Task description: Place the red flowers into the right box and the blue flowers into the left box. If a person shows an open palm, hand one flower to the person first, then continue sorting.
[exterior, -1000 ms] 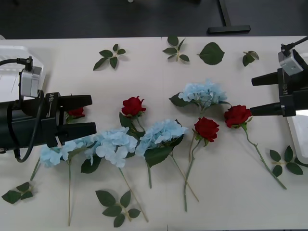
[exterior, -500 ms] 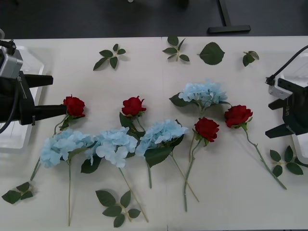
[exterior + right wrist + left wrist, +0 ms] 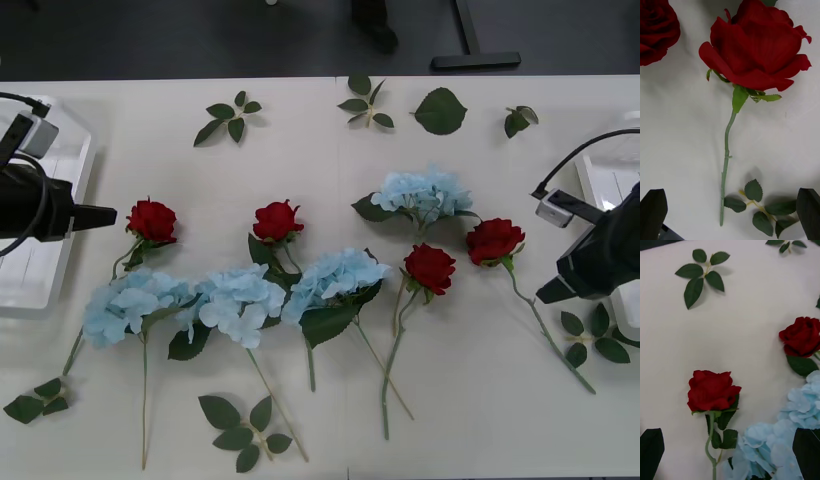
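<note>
Nearest the robot, four blue flowers (image 3: 238, 300) and four red flowers (image 3: 430, 268) lie loose on the table (image 3: 300, 140) among leaf sprigs (image 3: 241, 425). At mid-depth the right gripper (image 3: 732, 210) hovers over the right box (image 3: 612, 190) edge — fingers spread wide, empty — facing the rightmost rose. The left gripper (image 3: 728, 452), likewise wide open and holding nothing, sits over the left box (image 3: 45, 280), pointing at the leftmost rose.

red flowers (image 3: 152, 219), blue flowers (image 3: 240, 298) (flat, tabletop)

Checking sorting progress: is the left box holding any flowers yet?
Apparently empty. In the front view the left box shows bare white floor where visible, though the left gripper covers part of it.
</note>
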Motion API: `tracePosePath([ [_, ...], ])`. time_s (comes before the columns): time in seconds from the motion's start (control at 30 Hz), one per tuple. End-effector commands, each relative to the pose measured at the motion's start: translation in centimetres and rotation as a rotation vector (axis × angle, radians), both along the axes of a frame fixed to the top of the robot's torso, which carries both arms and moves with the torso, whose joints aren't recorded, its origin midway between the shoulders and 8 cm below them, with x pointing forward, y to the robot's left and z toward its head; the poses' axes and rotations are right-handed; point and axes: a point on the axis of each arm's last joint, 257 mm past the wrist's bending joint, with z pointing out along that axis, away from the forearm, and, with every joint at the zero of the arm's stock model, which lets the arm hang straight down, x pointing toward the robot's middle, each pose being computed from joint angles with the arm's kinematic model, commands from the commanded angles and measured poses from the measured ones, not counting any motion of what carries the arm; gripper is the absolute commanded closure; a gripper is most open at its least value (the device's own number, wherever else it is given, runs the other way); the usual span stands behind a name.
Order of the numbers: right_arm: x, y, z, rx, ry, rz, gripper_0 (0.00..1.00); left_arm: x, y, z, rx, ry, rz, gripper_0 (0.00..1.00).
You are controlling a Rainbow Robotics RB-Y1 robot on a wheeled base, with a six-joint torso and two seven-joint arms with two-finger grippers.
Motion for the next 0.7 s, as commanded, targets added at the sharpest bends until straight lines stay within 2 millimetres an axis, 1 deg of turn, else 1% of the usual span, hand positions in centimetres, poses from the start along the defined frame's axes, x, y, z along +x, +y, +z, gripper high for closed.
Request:
tracePosePath([
  [0.03, -0.5, 2.0, -2.4, 0.017, 0.027, -0.091, 0.00, 1.9, 2.0, -0.3, 0.108, 0.008, 0.013, 0.00],
  [0.1, -0.1, 2.5, -2.8, 0.018, 0.022, -0.125, 0.00, 2.0, 3.0, -1.3, 0.122, 0.029, 0.032, 0.00],
  [0.13, -0.1, 2.6, -3.0, 0.017, 0.020, -0.133, 0.00, 2.1, 3.2, -1.6, 0.123, 0.035, 0.035, 0.00],
  [0.17, 0.2, 2.7, -3.2, 0.011, 0.011, -0.135, 0.00, 2.0, 3.5, -2.4, 0.126, 0.049, 0.043, 0.00],
  [0.27, 0.7, 2.5, -3.6, -0.010, -0.006, -0.150, 0.00, 1.9, 3.9, -3.8, 0.123, 0.077, 0.057, 0.00],
  [0.3, 0.9, 2.5, -4.1, -0.011, -0.006, -0.163, 0.00, 2.0, 4.3, -4.5, 0.128, 0.087, 0.066, 0.00],
  [0.33, 0.9, 2.4, -4.3, -0.010, -0.005, -0.168, 0.00, 2.1, 4.4, -4.7, 0.131, 0.090, 0.069, 0.00],
  [0.37, 1.1, 2.4, -5.0, 0.000, -0.003, -0.184, 0.00, 2.2, 4.4, -5.5, 0.135, 0.099, 0.071, 0.00],
  [0.47, 1.8, 2.6, -6.0, 0.008, -0.010, -0.193, 0.00, 2.6, 4.1, -6.7, 0.147, 0.116, 0.068, 0.00],
  [0.6, 2.4, 3.4, -6.9, 0.006, -0.032, -0.182, 0.00, 3.2, 3.9, -8.1, 0.162, 0.138, 0.068, 0.00],
  [0.7, 2.8, 3.6, -7.1, 0.007, -0.044, -0.185, 0.00, 3.4, 3.8, -9.2, 0.179, 0.157, 0.064, 0.00],
])
